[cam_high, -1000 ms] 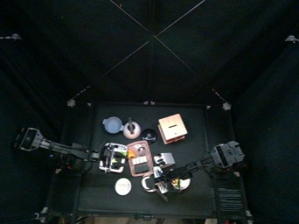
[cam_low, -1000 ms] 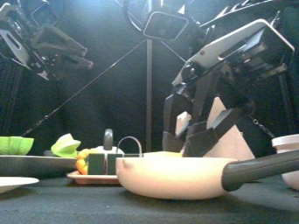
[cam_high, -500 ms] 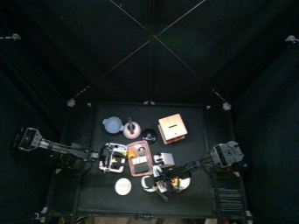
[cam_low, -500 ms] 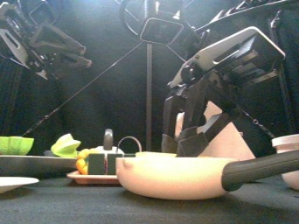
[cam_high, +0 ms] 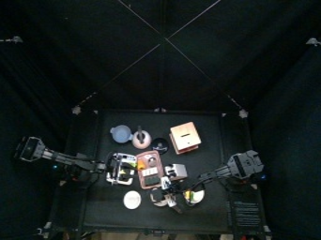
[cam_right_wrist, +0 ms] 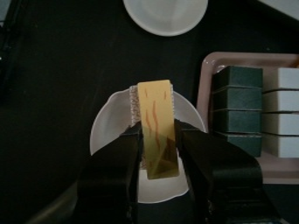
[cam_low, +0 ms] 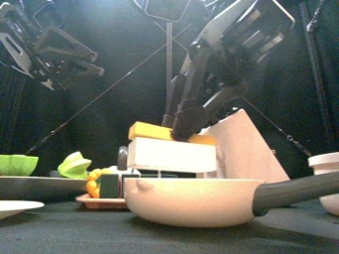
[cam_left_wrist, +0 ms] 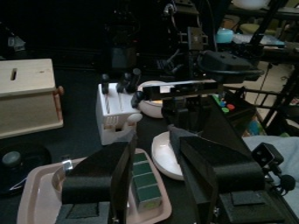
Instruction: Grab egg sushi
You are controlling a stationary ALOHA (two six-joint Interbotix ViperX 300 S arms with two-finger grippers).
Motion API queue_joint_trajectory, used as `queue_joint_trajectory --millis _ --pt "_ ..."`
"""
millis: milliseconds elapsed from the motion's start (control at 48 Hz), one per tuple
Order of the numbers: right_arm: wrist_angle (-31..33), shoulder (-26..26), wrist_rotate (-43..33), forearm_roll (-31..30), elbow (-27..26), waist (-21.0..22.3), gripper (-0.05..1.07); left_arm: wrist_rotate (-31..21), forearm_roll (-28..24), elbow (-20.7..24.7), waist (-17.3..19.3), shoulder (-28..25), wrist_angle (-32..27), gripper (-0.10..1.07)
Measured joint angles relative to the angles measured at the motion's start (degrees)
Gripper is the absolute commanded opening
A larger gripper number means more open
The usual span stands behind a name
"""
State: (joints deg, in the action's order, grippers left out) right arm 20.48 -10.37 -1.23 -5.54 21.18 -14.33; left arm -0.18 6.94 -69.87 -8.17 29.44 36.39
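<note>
The egg sushi (cam_low: pixel 169 151) is a yellow egg slab on white rice. My right gripper (cam_low: pixel 180 121) is shut on it and holds it just above the cream pan (cam_low: pixel 199 198). In the right wrist view the egg sushi (cam_right_wrist: pixel 158 122) sits between the jaws of the right gripper (cam_right_wrist: pixel 160 150), over the pan's white bowl (cam_right_wrist: pixel 114 122). In the top view the right gripper (cam_high: pixel 170 194) is at the table's front. My left gripper (cam_left_wrist: pixel 158 175) is open and empty over the sushi tray (cam_left_wrist: pixel 47 179), at the table's left (cam_high: pixel 111 172).
A tray of dark seaweed rolls (cam_right_wrist: pixel 251 101) lies beside the pan. A white plate (cam_high: pixel 131 200) is at the front left. A wooden box (cam_high: pixel 187 137), a grey bowl (cam_high: pixel 122 134) and a white rack (cam_left_wrist: pixel 117 109) stand farther back. Green toy food (cam_low: pixel 16 164) lies at the left.
My right gripper has risen from the pan with the egg sushi, which now shows above the pan's rim in the front view. The left arm has not moved.
</note>
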Motion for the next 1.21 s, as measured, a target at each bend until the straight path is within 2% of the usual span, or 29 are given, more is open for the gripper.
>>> queue_joint_trajectory --millis 354,562,688,1021,1208 --pt "-0.1 2.6 0.0 1.5 -0.1 -0.1 0.53 0.0 0.0 -0.3 0.0 0.0 0.0 0.76" --pt "-1.4 5.5 0.0 4.0 0.3 -0.3 0.47 0.1 0.0 -0.6 0.0 0.0 0.0 0.76" --pt "-3.6 7.1 0.0 4.8 2.1 -0.4 0.43 0.1 0.0 -0.6 0.0 0.0 0.0 0.76" --pt "-10.5 11.5 0.1 4.4 6.6 -0.3 0.43 -0.1 0.0 -2.0 0.6 0.3 0.0 0.76" --pt "-12.2 11.9 0.0 4.3 7.4 -0.1 0.43 -0.2 2.9 -3.3 0.4 0.3 0.1 0.76"
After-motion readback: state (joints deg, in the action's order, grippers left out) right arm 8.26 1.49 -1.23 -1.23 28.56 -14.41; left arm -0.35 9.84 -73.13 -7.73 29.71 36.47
